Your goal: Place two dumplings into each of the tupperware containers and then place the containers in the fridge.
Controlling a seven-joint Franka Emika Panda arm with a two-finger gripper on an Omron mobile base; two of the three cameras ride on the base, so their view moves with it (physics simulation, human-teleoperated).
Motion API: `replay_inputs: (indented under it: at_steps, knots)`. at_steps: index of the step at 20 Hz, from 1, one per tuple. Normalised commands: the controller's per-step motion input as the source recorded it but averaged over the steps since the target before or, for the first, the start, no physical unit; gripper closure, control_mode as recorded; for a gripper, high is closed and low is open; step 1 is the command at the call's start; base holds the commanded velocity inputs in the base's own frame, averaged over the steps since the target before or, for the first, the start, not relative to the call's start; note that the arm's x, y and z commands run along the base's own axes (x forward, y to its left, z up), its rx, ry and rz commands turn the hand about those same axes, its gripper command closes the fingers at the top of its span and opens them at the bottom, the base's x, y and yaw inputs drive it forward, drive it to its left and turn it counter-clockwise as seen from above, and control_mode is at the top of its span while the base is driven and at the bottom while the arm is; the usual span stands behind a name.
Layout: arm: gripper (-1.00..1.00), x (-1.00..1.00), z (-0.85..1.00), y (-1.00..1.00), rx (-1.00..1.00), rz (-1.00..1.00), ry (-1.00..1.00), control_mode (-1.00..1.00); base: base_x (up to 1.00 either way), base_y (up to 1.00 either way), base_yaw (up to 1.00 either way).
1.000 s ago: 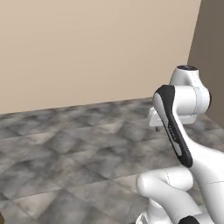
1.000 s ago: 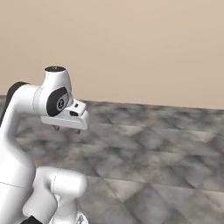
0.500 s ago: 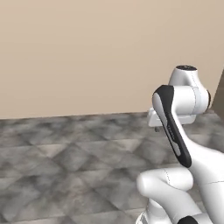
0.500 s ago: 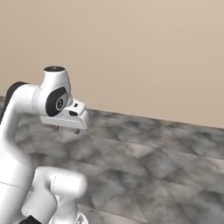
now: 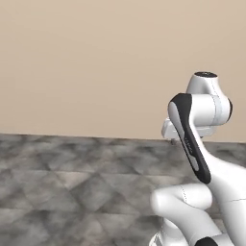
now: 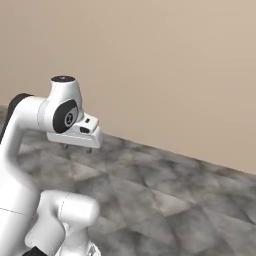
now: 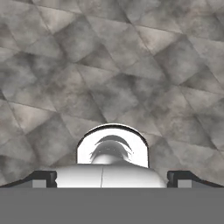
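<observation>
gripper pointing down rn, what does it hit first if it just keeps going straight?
Most likely the grey tiled floor. The gripper stands open and looks straight down on bare tiles with nothing between. How far the drop is can't be judged from these views.

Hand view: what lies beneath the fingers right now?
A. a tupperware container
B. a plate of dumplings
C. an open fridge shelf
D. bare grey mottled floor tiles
D. The hand view looks down on grey mottled floor tiles, and the open fingers hold nothing between them.
</observation>
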Motion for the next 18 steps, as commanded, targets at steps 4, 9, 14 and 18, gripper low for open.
replay_inputs:
  at_steps: [4,9,14,18]
  knots:
    - [-1.0,0.0,0.0,0.0,0.0,0.0,0.0,1.0,1.0,-0.34,0.46]
    - [-1.0,0.0,0.0,0.0,0.0,0.0,0.0,1.0,1.0,-0.37,0.45]
    - [-1.0,0.0,0.0,0.0,0.0,0.0,0.0,1.0,1.0,-0.37,0.46]
    - [-1.0,0.0,0.0,0.0,0.0,0.0,0.0,1.0,1.0,-0.19,0.6]
